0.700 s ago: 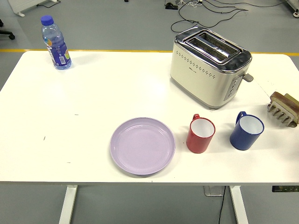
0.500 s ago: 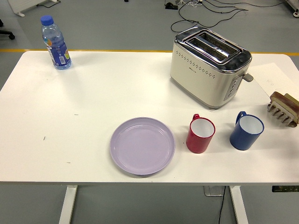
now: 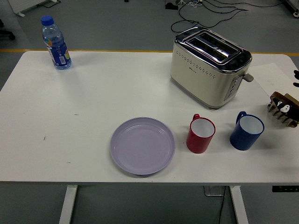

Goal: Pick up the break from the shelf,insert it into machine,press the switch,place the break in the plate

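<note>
Black fingertips of the right hand (image 3: 296, 78), grip state impossible to tell, poke in at the tabletop's (image 3: 93, 102) right edge, the rack (image 3: 283, 109) with its bread just below them, toaster (image 3: 209, 65) leftward.

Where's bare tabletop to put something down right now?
Widest patch: left half, between the water bottle and the purple plate. Another strip behind the plate, left of the toaster. Crowded on the right: red mug, blue mug, bread rack.
</note>
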`<state>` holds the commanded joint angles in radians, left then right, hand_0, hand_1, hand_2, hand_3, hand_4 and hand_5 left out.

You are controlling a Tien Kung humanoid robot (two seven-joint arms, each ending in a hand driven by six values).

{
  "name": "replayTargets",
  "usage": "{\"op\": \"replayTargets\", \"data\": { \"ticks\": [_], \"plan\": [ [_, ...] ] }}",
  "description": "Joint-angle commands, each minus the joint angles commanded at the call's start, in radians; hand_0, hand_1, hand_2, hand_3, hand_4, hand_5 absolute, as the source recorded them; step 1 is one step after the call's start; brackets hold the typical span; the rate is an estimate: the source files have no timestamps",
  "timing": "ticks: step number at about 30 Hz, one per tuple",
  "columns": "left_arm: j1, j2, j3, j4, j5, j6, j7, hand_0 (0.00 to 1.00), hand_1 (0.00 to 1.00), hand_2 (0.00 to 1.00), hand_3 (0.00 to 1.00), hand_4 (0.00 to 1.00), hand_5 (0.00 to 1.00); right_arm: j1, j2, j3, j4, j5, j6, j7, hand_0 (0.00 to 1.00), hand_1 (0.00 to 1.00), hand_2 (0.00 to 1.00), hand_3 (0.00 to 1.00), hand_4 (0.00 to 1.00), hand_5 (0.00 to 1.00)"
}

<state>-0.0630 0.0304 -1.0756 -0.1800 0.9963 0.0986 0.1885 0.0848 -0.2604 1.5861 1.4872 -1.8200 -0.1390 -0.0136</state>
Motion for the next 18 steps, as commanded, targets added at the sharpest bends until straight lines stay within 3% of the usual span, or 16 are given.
{"op": "replayTargets", "data": {
  "ticks": [7, 18],
  "plan": [
    [-0.006, 0.002, 0.001, 0.000, -0.008, 0.006, -0.003, 0.678, 0.691, 0.716, 0.669, 0.406, 0.998, 0.057, -0.011, -0.035, -0.061, -0.241, 0.023, -0.053, 0.940, 0.854, 0.920, 0.942, 0.851, 0.154],
    [-0.015, 0.004, 0.009, 0.000, -0.014, 0.012, -0.003, 0.677, 0.685, 0.708, 0.665, 0.405, 0.998, 0.156, -0.016, -0.081, -0.184, -0.326, 0.021, -0.107, 0.931, 0.842, 0.916, 0.937, 0.851, 0.165]
  ]
}}
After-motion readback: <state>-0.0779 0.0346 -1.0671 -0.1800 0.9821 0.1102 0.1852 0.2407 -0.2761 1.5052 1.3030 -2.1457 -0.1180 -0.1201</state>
